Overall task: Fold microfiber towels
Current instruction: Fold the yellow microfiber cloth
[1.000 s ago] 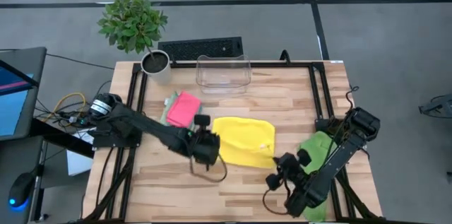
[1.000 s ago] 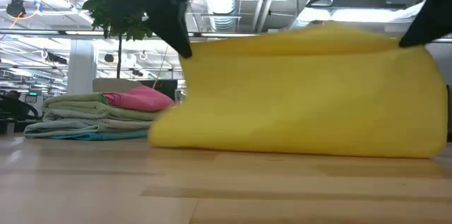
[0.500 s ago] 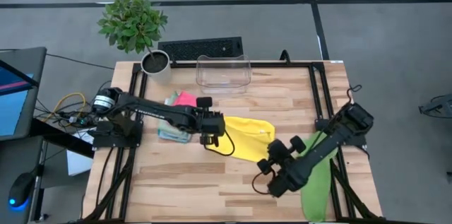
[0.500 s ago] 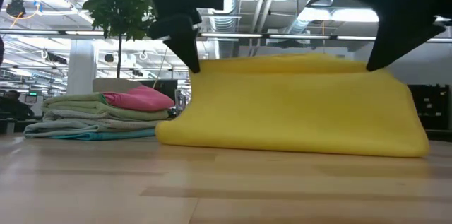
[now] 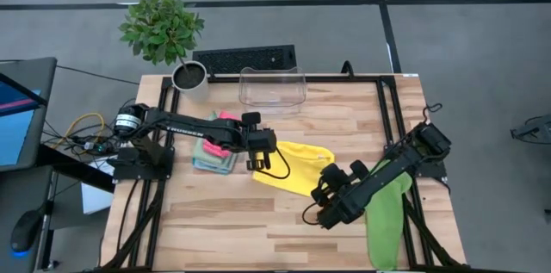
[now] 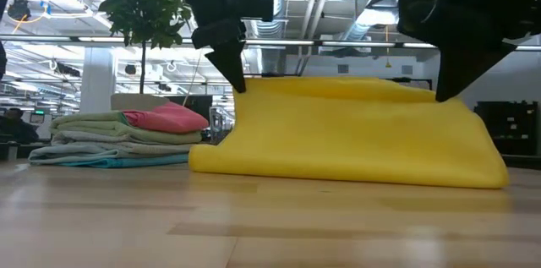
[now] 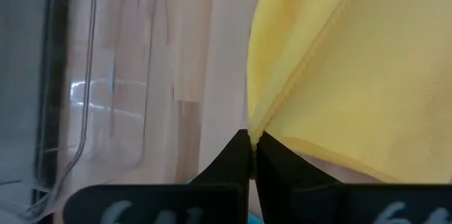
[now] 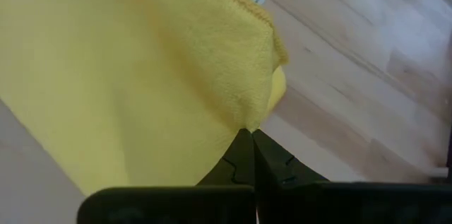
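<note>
My left gripper (image 7: 251,138) and right gripper (image 8: 252,136) each pinched tight on a corner of the soft yellow towel (image 5: 297,166), draped mid-table, just right of the folded towel stack (image 5: 217,142), clear bin (image 5: 273,89) behind.

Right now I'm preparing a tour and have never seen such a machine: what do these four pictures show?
Two dark robot arms work at a wooden table. One picture looks down from above, one looks level across the tabletop, and two come from cameras on the wrists. The left claw and right claw are each shut on an edge of the yellow towel, lifting it into a fold. A stack of folded towels, a clear bin, a potted plant and a green towel are also there.
</note>
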